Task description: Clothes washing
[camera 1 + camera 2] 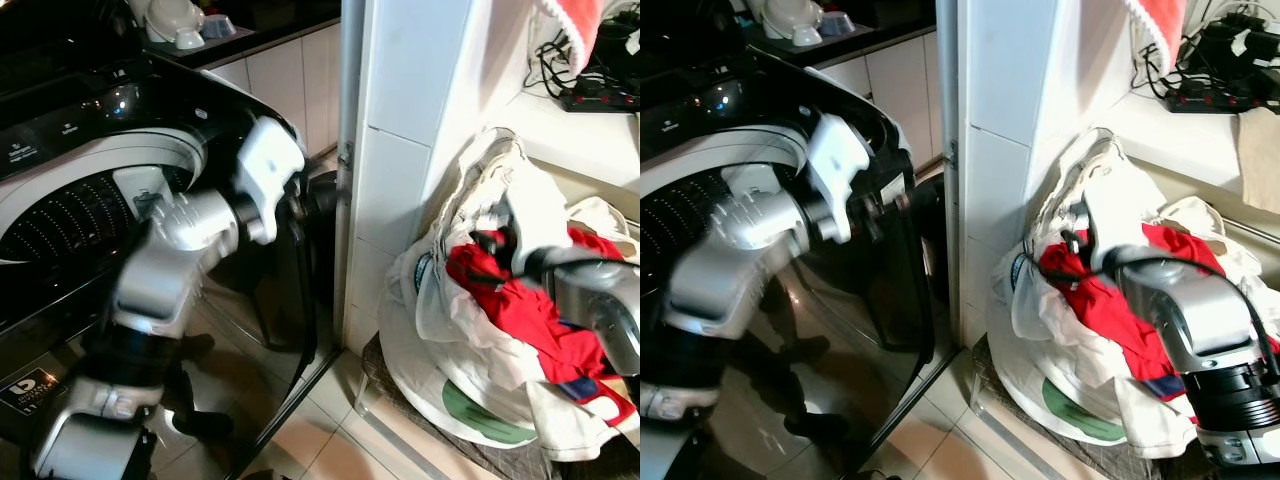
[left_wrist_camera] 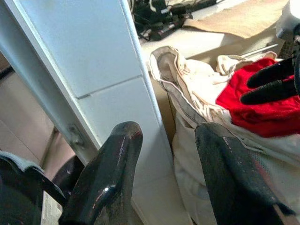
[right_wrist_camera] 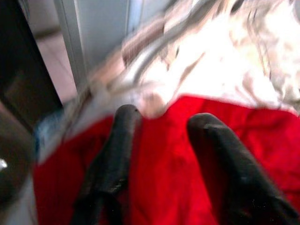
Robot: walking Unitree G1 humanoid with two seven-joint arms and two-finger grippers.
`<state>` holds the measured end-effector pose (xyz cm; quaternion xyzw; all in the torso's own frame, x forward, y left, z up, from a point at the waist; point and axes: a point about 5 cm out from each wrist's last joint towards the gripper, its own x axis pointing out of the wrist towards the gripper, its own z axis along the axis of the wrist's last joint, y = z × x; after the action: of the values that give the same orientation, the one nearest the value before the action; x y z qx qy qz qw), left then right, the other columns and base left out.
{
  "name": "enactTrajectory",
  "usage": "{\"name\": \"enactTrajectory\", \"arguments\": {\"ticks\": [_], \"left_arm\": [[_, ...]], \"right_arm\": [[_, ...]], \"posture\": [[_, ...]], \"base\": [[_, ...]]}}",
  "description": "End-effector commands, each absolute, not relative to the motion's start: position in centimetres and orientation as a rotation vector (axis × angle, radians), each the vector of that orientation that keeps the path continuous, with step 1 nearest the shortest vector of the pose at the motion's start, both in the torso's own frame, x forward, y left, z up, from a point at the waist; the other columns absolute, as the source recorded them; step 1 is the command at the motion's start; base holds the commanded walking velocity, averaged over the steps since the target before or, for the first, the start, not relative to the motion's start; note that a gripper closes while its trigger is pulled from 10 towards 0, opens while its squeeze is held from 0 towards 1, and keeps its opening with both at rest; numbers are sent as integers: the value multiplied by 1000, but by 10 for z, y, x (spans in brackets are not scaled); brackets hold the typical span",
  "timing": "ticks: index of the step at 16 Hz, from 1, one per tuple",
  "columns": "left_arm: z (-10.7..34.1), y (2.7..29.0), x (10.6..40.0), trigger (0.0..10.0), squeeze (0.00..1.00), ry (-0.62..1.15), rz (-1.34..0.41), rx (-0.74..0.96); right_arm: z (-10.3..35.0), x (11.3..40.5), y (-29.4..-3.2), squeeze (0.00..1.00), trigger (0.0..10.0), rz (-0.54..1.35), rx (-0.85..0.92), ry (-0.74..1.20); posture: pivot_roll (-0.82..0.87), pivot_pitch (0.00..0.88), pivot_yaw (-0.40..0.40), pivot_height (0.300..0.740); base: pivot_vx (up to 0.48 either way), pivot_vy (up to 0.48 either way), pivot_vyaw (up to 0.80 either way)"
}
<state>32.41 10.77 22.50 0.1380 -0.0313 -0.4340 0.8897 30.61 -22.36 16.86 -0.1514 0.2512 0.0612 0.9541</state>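
Looking down, we see a glossy black washing machine (image 1: 60,130) on the left, its round perforated steel drum (image 1: 70,215) open under a pale rim. A white tiled pillar (image 1: 400,130) with a grey metal edge strip stands between the machine and a soft cream cloth laundry bag (image 1: 450,340) slumped on the right, stuffed with crumpled clothes. A bright red garment (image 1: 520,310) lies on top of the pile, beside pale fabric. Beige glossy tiles cover the floor (image 1: 330,440), and a black power strip (image 1: 600,98) with tangled cables sits on a white ledge at the far right. Our left gripper (image 2: 161,154) hangs near the machine's right corner, its smooth black fingers spread moderately apart and holding nothing. Our right gripper (image 3: 161,136) reaches into the bag, its fingers (image 3: 117,154) parted about as wide and resting against the red garment, the cloth showing between them without being pinched.
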Motion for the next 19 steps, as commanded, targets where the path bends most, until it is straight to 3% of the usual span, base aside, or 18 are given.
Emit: {"name": "enactTrajectory", "arguments": {"ticks": [1,6,8,10,11,12,13,16,19], "left_arm": [[229,105,319,10000,0,-81,-927,288],[211,89,301,10000,0,-85,-1016,190],[210,85,297,10000,0,-94,-1037,142],[201,83,289,10000,0,-95,-1059,126],[194,83,287,10000,0,-84,-1057,143],[192,82,286,10000,0,-80,-1055,146],[189,82,284,10000,0,-78,-1054,142],[176,89,285,10000,0,-67,-936,137],[173,104,290,10000,0,-61,-803,6]], "right_arm": [[165,304,-229,1000,10000,117,-347,545],[127,297,-253,1000,10000,56,-293,678],[112,295,-259,0,10000,48,-283,714],[99,294,-264,0,9647,25,-231,730],[97,293,-266,0,5098,16,-226,734],[95,293,-267,0,4471,15,-219,735],[94,293,-267,0,78,13,-216,735],[92,293,-268,0,0,12,-209,719],[93,293,-264,0,0,27,-200,704]], "posture": [[-47,0,67,740],[-50,0,72,740],[-47,0,70,740],[-40,0,61,740],[-40,0,61,740],[-40,0,61,740],[-41,0,58,740],[-46,0,60,740],[-44,0,57,740]], "base": [[0,0,0],[0,0,0],[0,0,0],[0,0,0],[0,0,0],[0,0,0],[0,0,0],[0,0,0],[0,0,0]]}}
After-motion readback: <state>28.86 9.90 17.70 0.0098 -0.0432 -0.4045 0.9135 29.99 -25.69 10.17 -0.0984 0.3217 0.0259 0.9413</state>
